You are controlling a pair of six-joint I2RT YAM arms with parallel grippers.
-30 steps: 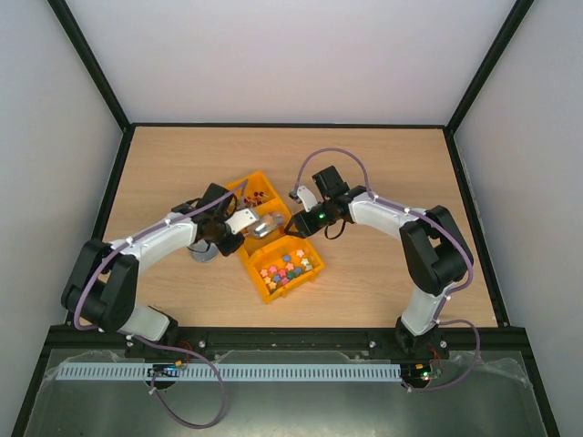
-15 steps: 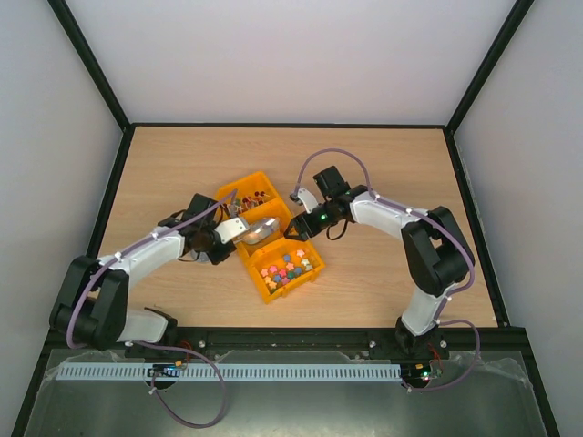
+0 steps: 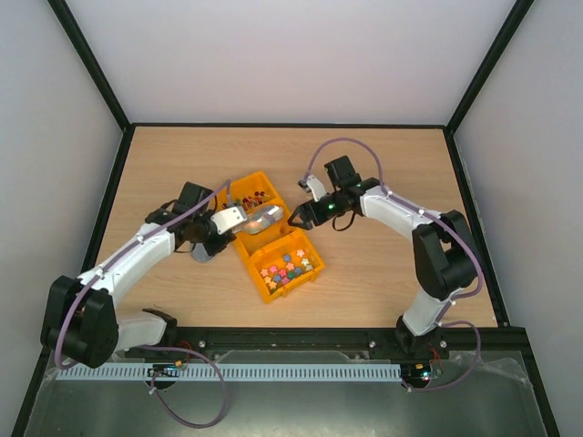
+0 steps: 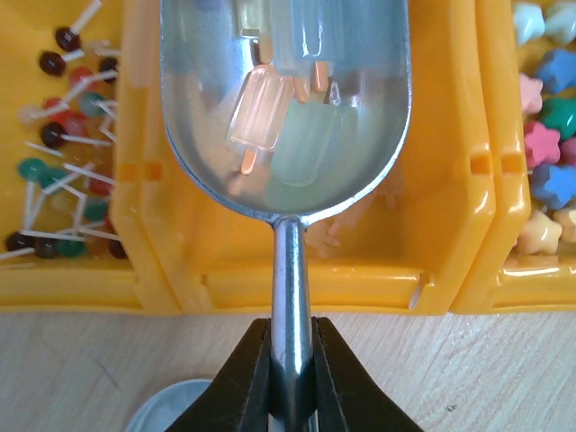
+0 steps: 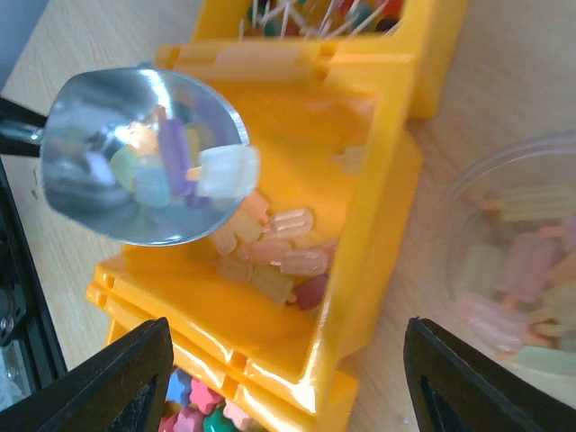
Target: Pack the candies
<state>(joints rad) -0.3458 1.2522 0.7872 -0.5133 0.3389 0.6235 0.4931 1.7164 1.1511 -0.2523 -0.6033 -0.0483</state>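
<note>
Keeping the scoop level is advised while its candies, now above the middle bin, are carried to the cup and tipped slowly over its rim. The handle is pinched by the left gripper; the right gripper is spread and empty. The part-filled cup is shown only by the right wrist view, the grip only by the left.

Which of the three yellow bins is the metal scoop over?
The middle yellow plastic bin of pastel popsicle-shaped candies lies under the shiny metal scoop, between the lollipop bin and the star-candy bin.
</note>
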